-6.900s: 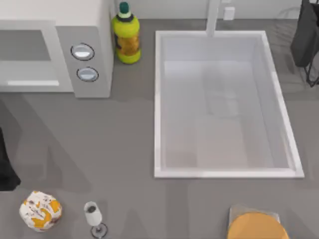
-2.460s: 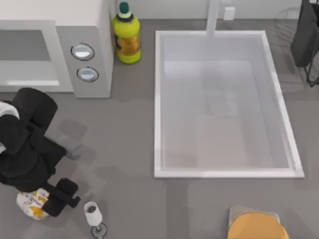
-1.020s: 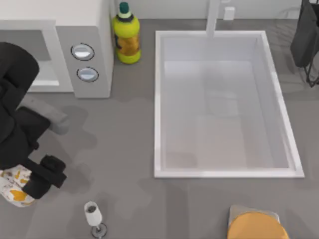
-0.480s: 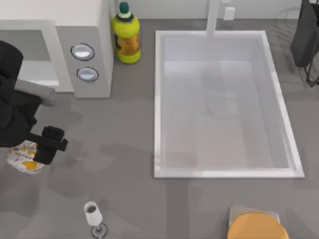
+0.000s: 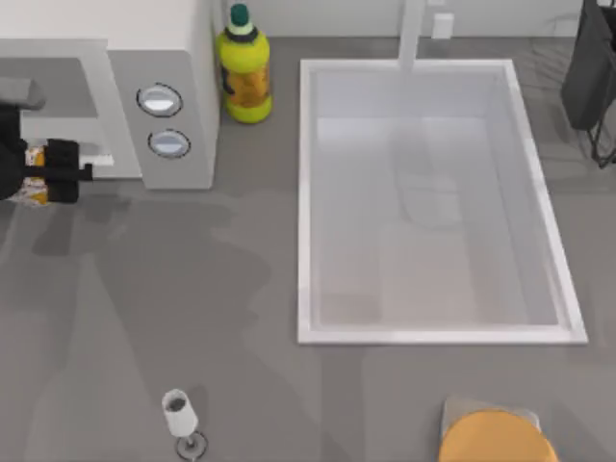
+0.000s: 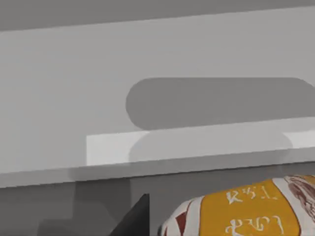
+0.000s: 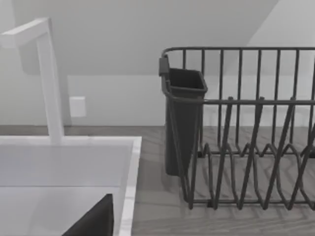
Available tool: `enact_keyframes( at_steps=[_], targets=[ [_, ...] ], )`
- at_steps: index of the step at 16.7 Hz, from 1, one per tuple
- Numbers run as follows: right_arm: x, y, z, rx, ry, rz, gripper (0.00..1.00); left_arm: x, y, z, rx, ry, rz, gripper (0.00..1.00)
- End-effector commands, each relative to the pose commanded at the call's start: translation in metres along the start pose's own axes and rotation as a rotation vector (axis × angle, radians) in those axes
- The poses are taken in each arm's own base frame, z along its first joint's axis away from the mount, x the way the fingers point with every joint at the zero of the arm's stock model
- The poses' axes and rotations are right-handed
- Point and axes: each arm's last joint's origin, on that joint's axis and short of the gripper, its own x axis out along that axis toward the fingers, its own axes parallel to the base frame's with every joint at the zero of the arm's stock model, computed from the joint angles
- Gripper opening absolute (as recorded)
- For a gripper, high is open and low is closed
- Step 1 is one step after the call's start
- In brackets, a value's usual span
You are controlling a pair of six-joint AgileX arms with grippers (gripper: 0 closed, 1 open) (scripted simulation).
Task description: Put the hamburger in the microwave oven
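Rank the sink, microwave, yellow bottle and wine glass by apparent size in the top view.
1. sink, clearly largest.
2. microwave, though cut off by the picture's edge.
3. yellow bottle.
4. wine glass, smallest, but the steep view foreshortens both upright items.

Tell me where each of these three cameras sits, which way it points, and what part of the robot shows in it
Top view: above the table, looking down on the microwave oven, sink and yellow bottle; left gripper holds the hamburger at the oven's front.
Left wrist view: on the left arm, facing into the oven cavity; a dark finger shows beside the hamburger.
Right wrist view: on the parked right arm at the table's far right, facing the dish rack and faucet; a dark finger tip shows.
Shared: top and left wrist views both show hamburger and oven.
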Motion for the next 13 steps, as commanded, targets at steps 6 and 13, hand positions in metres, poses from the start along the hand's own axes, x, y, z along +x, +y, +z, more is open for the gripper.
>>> enact_keyframes(
  at_steps=[6, 13],
  targets=[
    [0.000, 0.000, 0.000, 0.000, 0.000, 0.000, 1.00, 0.027, 0.028, -0.015, -0.044, -0.307, 0.049, 0.00],
    [0.000, 0.000, 0.000, 0.000, 0.000, 0.000, 1.00, 0.035, 0.034, -0.030, -0.058, -0.399, 0.049, 0.00]
  ],
)
